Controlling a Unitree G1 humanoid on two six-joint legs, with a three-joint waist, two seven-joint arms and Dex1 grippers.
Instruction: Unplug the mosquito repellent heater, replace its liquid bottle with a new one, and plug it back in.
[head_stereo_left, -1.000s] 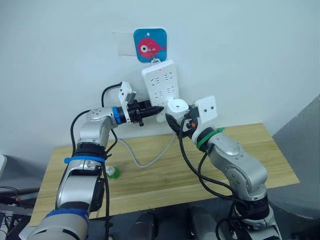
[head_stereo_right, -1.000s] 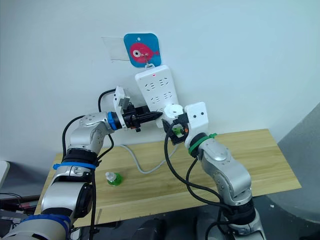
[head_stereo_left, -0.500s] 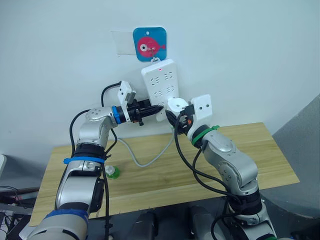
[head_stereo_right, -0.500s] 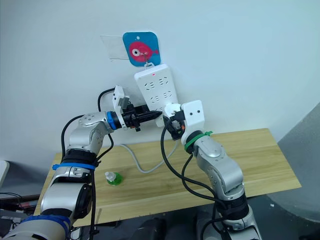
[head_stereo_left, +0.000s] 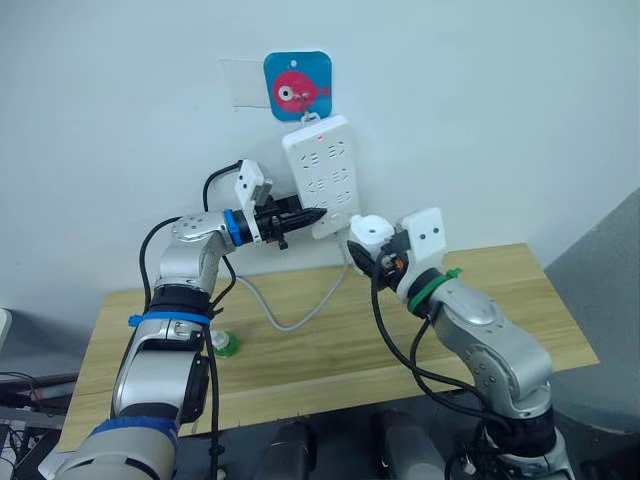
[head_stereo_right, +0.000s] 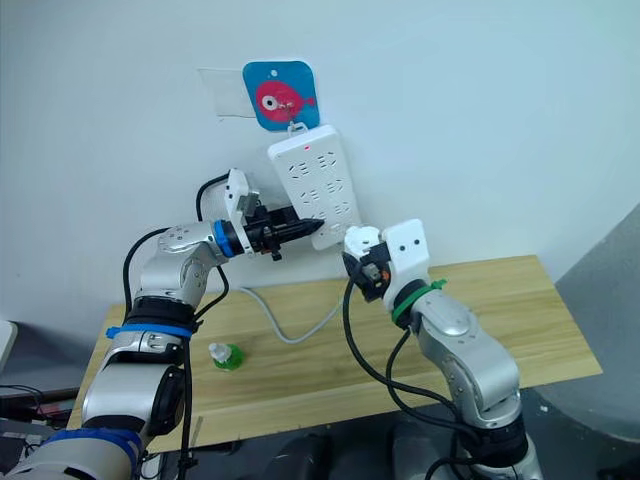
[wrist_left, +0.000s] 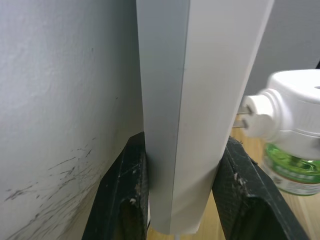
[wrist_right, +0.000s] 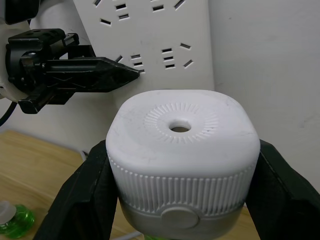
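The mosquito repellent heater (wrist_right: 182, 160) sat pinched between the two black fingers of the right gripper (head_stereo_left: 372, 250), just right of centre in the left eye view, its round vent hole facing up. It hung free of the wall — its two metal prongs (wrist_left: 241, 115) pointed toward the power strip (head_stereo_left: 320, 178) without touching it, their tips overlapping its edge in the left wrist view. A bottle of green liquid (wrist_left: 291, 167) was screwed into the heater's underside.

The white power strip hung tilted on the wall in the upper middle of the frame, from a hook on a blue square sticker with a red fish (head_stereo_left: 297, 87). The left gripper (wrist_left: 182, 190) clamped the strip's lower end, one finger behind it against the wall and one in front — its black fingertips (head_stereo_left: 305, 215) reached across the strip's lower left face in the left eye view. The strip's grey cable (head_stereo_left: 290, 315) looped down onto the wooden table (head_stereo_left: 520, 300).

Toward the lower left of the frame, a second small green bottle with a white cap (head_stereo_left: 223, 344) stood on the table, well apart from both grippers.
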